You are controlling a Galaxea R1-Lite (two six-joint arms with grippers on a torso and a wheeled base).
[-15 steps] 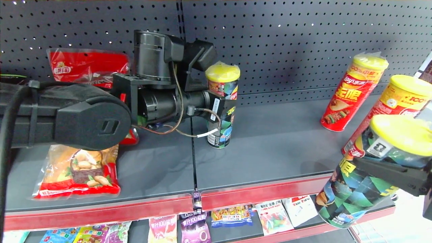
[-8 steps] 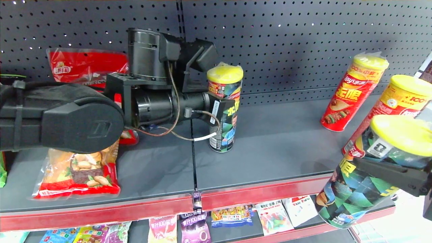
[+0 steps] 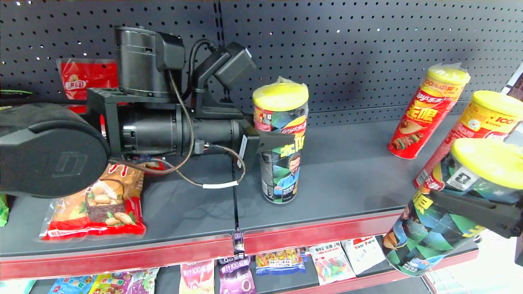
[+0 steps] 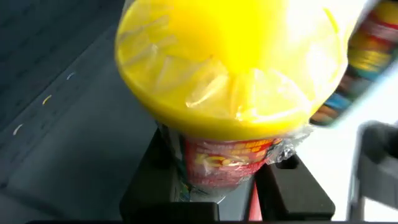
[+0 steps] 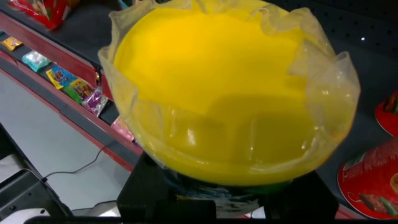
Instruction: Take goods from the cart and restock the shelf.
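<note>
Head view, item one: green-patterned chip can [image 3: 284, 179], yellow-lidded, upright over the middle of the shelf [image 3: 347, 179]; whether its base is touching the deck cannot be told. It is clamped at mid-height by the left gripper [image 3: 274, 141], jaws closed on it.

Item two: second chip can [image 3: 433, 228], same pattern, tilted, held before the shelf's right front edge by the right gripper [image 3: 470, 206], jaws closed on it.

Also listed: red chip can [image 3: 427, 114] stood at right rear; peanut bag [image 3: 94, 208] laid flat at left.
</note>
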